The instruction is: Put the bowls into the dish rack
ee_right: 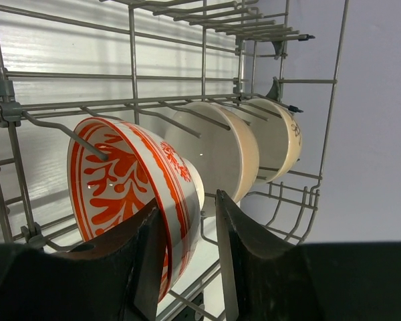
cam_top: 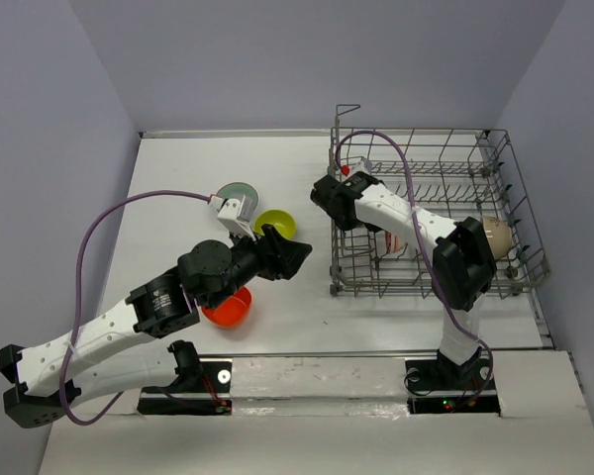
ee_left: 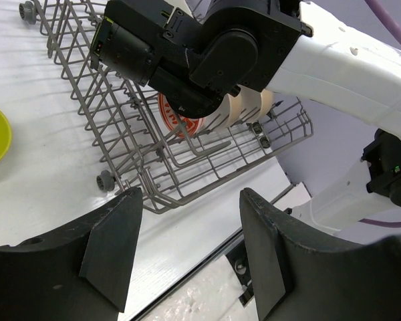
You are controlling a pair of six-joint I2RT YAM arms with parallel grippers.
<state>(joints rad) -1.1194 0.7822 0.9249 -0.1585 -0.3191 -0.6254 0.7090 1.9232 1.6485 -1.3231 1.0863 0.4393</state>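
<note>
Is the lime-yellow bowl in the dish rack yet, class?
No: the lime-yellow bowl sits on the table, left of the dish rack and outside its wire walls.

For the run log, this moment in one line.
right end effector: straddling patterned bowl in rack | left end effector: open, empty

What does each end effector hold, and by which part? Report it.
Left end effector: nothing, open. Right end effector: straddles the rim of the red-patterned bowl, a gap at one finger; no firm hold shows.
</note>
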